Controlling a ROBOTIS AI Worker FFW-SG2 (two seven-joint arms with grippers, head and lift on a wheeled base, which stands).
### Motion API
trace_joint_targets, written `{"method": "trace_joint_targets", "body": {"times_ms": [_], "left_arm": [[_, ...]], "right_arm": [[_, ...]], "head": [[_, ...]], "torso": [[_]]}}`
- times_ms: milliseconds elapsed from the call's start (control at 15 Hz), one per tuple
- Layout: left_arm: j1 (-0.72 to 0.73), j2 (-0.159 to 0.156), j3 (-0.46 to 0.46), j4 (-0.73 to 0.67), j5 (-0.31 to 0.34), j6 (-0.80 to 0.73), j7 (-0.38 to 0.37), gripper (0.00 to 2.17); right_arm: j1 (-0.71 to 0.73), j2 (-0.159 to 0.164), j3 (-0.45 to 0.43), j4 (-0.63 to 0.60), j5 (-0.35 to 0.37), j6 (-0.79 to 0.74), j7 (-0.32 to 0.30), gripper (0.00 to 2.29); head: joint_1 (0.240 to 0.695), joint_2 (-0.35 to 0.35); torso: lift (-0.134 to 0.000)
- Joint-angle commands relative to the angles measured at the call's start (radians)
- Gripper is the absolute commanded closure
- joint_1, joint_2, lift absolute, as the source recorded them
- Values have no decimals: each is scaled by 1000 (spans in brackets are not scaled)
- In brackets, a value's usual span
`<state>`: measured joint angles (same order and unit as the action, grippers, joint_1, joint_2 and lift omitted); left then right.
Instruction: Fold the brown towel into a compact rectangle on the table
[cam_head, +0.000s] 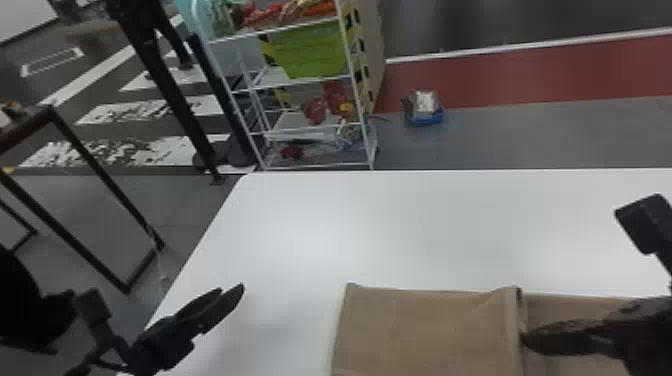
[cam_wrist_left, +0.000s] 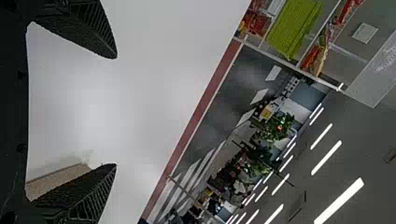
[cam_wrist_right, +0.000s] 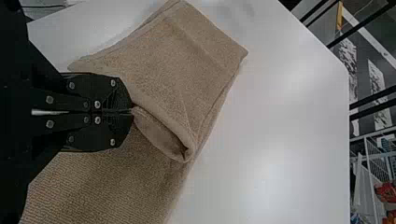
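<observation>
The brown towel (cam_head: 425, 327) lies at the table's front, its left part folded over in a layer whose edge stands a little raised beside my right gripper (cam_head: 525, 340). In the right wrist view, my right gripper (cam_wrist_right: 132, 111) is shut on that edge of the towel (cam_wrist_right: 187, 60), pinching it into a small looped fold. My left gripper (cam_head: 240, 295) is over the table's left side, apart from the towel. The left wrist view has the left gripper (cam_wrist_left: 116, 112) open with nothing between its fingers, and a corner of the towel (cam_wrist_left: 56, 179) beyond one finger.
The white table (cam_head: 400, 225) extends behind and to the left of the towel. Past its far edge stands a white wire shelf (cam_head: 310, 80) with a green bin. A blue container (cam_head: 424, 117) sits on the floor, and a dark-framed stand (cam_head: 90, 200) is at the left.
</observation>
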<state>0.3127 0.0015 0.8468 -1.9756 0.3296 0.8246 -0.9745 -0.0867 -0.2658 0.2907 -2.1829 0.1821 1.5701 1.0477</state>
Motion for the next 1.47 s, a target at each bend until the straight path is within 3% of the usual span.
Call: {"method": "trace_joint_targets", "body": {"times_ms": [0, 267, 533, 600, 867, 1133, 1400], "left_arm": [[-1, -4, -5, 1, -6, 0, 0, 49], [-6, -4, -8, 1, -9, 0, 2, 49], [-7, -4, -6, -2, -15, 3, -1, 49], [-7, -4, -6, 1, -15, 3, -1, 49], [-9, -4, -12, 11, -18, 0, -1, 49], [-14, -4, -17, 14, -20, 0, -1, 49], [-14, -4, -23, 26, -21, 0, -3, 49]], "right_arm": [[16, -18, -28, -31, -9, 2, 0, 1325], [44, -41, -97, -23, -13, 2, 3, 1325], [51, -43, -236, -107, -89, 2, 29, 1325], [70, -64, -236, -110, -87, 2, 31, 1325], [131, -81, -260, -60, -58, 2, 46, 1325], [147, -105, -381, -107, -75, 2, 69, 1325], [185, -116, -435, -103, -69, 2, 87, 1325]], "head": [[695, 350], [695, 350], [695, 350], [695, 350], [695, 350], [695, 350], [695, 286]], "torso": [[-124], [-124], [-124], [-124], [-124], [-124], [-124]]}}
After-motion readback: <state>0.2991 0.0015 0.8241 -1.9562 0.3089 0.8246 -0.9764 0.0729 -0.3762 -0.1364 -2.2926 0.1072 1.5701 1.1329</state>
